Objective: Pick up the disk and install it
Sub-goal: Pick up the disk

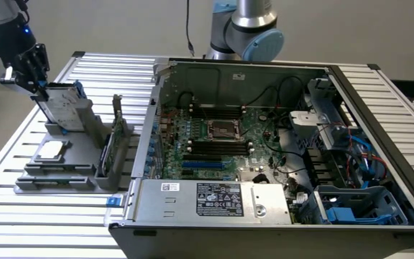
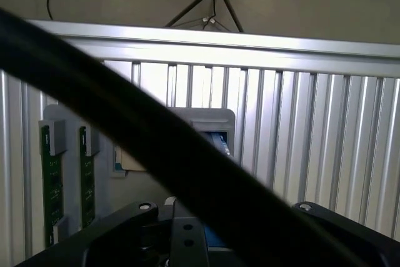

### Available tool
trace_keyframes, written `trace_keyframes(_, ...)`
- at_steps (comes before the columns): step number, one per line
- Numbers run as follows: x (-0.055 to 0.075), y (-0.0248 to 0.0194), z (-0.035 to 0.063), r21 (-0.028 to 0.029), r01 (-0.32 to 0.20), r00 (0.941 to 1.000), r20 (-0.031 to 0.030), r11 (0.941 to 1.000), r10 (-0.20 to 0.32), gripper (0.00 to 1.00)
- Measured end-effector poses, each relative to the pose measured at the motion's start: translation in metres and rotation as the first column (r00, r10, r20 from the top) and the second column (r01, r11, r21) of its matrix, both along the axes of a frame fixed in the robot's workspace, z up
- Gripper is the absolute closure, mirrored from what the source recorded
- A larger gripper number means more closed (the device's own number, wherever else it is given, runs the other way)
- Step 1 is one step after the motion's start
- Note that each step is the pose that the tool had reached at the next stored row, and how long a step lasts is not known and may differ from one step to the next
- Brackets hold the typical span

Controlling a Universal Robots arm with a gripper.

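Slatted aluminium table (image 1: 41,216) carries everything we see, with an open computer case (image 1: 408,178) taking up the exterior view's right and a grey fixture (image 1: 56,181) on its left. We find the disk (image 1: 67,108) at the far end of that fixture. It stands on edge and leans, its long axis running from the raised end on the exterior view's left down to the lower end at the fixture. Its labelled face turns up toward the camera, and blue rails (image 1: 78,89) line its long edges.

The gripper (image 1: 40,89) pinches the disk's raised end, its fingers closed on it.

Between the disk and the case stand upright cards (image 1: 117,121) slotted in the fixture, then the case's side wall (image 1: 151,124). A smaller silver CPU (image 1: 52,151) lies flat on the fixture, nearer the camera and apart from the disk. Inside the case we make out the motherboard (image 1: 218,140), the power supply (image 1: 214,199) and a blue drive cage (image 1: 351,210). In the wrist view a black cable (image 2: 125,129) crosses diagonally before the slats.
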State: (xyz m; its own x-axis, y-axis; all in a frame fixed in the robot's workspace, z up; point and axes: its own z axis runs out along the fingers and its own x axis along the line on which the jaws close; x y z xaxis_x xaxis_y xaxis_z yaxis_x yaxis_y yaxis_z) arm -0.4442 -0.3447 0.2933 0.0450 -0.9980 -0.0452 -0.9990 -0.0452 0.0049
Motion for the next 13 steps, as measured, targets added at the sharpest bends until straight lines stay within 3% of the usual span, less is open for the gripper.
trace_keyframes(13,0.0,0.0,0.003,0.0005,0.0,1.0,0.0001,1.0,0.0,0.67)
